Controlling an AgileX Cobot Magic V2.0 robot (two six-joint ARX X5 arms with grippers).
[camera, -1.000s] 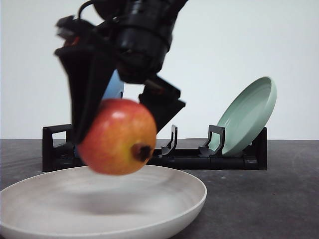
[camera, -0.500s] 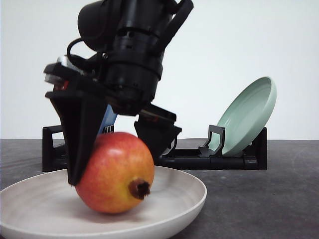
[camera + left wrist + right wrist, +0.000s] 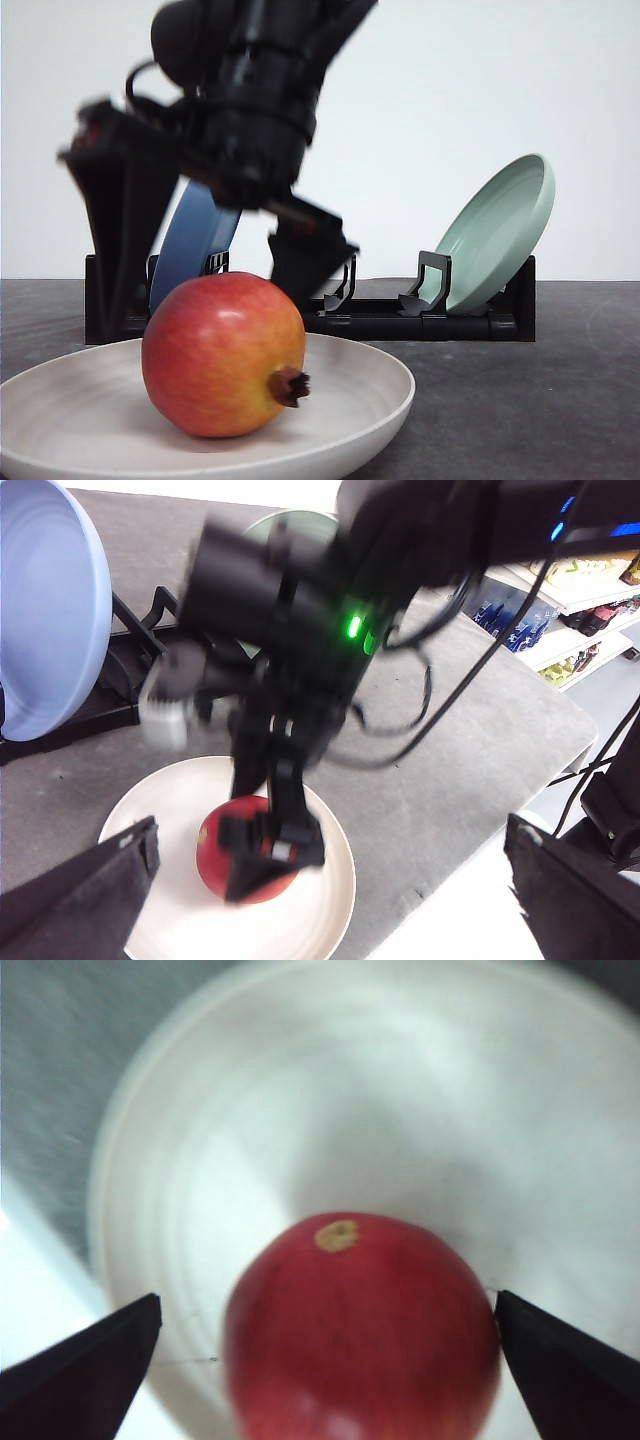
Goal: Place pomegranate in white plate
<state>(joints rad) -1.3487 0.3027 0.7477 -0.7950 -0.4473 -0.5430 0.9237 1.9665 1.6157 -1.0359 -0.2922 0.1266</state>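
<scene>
The pomegranate [image 3: 222,355] rests in the white plate [image 3: 385,385] at the near left of the table, its brown crown pointing right. My right gripper [image 3: 205,272] hangs just above it, open, one finger on each side and clear of the fruit. The right wrist view looks down on the pomegranate [image 3: 360,1330] lying on the white plate [image 3: 400,1090] between the right gripper's [image 3: 325,1305] spread fingers. From higher up, the left wrist view shows the right gripper [image 3: 262,852] over the pomegranate [image 3: 213,848] and the plate [image 3: 180,805]. My left gripper [image 3: 330,825] is open, holding nothing.
A black dish rack [image 3: 420,322] stands behind the plate. It holds a blue plate [image 3: 195,250] on the left and a pale green plate [image 3: 500,230] on the right, both leaning upright. Dark tabletop [image 3: 530,400] lies to the right.
The right gripper lowered the pomegranate into the white plate, then let go of it. Its fingers have spread and lifted slightly; the fruit now lies on its own.
</scene>
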